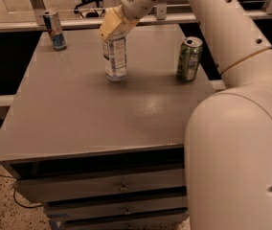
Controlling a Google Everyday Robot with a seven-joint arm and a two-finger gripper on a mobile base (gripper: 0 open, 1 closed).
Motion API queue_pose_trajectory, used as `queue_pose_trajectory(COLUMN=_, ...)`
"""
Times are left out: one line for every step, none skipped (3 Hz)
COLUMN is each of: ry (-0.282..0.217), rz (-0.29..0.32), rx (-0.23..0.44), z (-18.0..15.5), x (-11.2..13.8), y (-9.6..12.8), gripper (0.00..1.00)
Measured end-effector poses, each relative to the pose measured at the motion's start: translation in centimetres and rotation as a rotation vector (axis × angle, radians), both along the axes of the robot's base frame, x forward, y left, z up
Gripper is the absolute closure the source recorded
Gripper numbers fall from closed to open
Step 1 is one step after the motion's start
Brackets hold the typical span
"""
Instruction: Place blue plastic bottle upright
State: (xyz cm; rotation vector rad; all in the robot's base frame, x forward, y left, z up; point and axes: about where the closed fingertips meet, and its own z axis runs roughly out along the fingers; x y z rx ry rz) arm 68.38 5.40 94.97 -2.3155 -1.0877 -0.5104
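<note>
Dim warm light; tabletop [148,104] glare; tool [113,30] atop bottle [115,56], shadow beneath.

The blue plastic bottle [115,56] is clear, glossy plastic with a matt pale label. The gripper [112,30], at the bottle's top, has a matt tan covering, and the arm [232,32] is smooth white plastic. The table [78,119] top is smooth grey with a faint sheen. The green can [189,59] and the blue-and-silver can [54,30] are shiny metal.
</note>
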Motion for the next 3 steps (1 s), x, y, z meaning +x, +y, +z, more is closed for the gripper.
queue_pose_trajectory(ry=-0.006, rz=-0.005, rx=0.013, z=0.34, x=-0.04, y=-0.64, gripper=0.12)
queue_pose_trajectory(ry=-0.010, rz=-0.005, rx=0.017, z=0.50, x=-0.16, y=-1.07, gripper=0.00)
queue_pose_trajectory(ry=-0.012, rz=-0.007, rx=0.020, z=0.50, x=-0.28, y=-1.57, gripper=0.00)
